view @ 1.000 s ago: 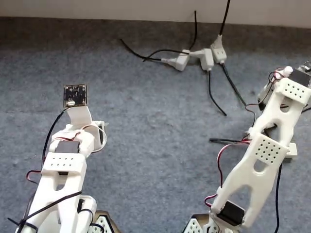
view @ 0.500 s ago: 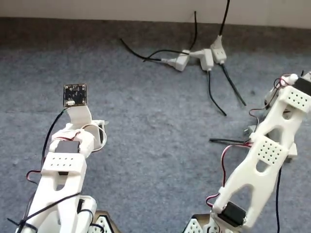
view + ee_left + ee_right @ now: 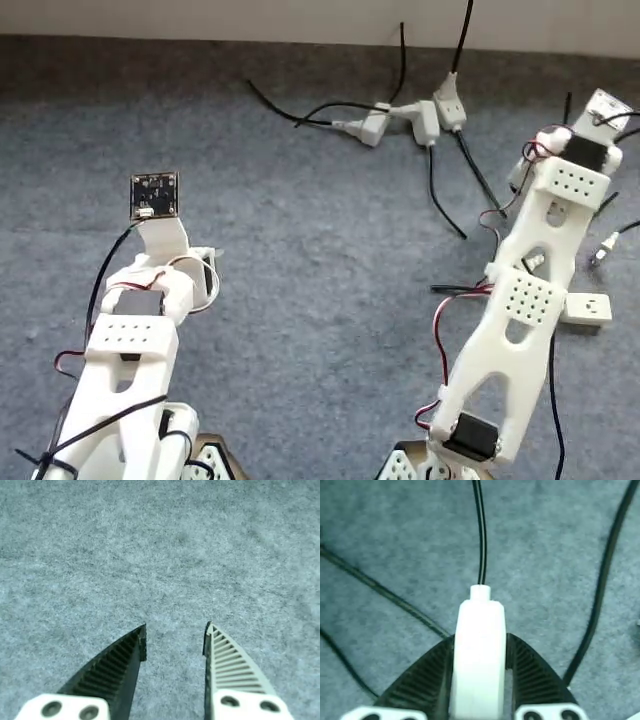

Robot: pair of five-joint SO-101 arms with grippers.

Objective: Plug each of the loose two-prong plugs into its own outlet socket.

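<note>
My right gripper [image 3: 480, 639] is shut on a white outlet block [image 3: 479, 630], whose thin black cord [image 3: 481, 535] runs away over the carpet. In the high view the right arm [image 3: 545, 250] stretches toward the far right of the carpet. Another white outlet block [image 3: 586, 308] lies just right of that arm's middle. A small white plug [image 3: 603, 250] lies near the right edge. A cluster of white plugs and adapters [image 3: 410, 120] on black cords sits at the far centre. My left gripper [image 3: 175, 630] hangs open over bare carpet at the near left.
Grey carpet [image 3: 320, 260] covers the floor, with a wall edge along the far side. Black cords [image 3: 470, 170] trail from the far cluster toward the right arm. Two more dark cords [image 3: 602, 580] cross the carpet beside the held outlet block.
The right arm has swung left and farther away, uncovering the other outlet block and the small plug at the right edge. The left arm has not moved.
</note>
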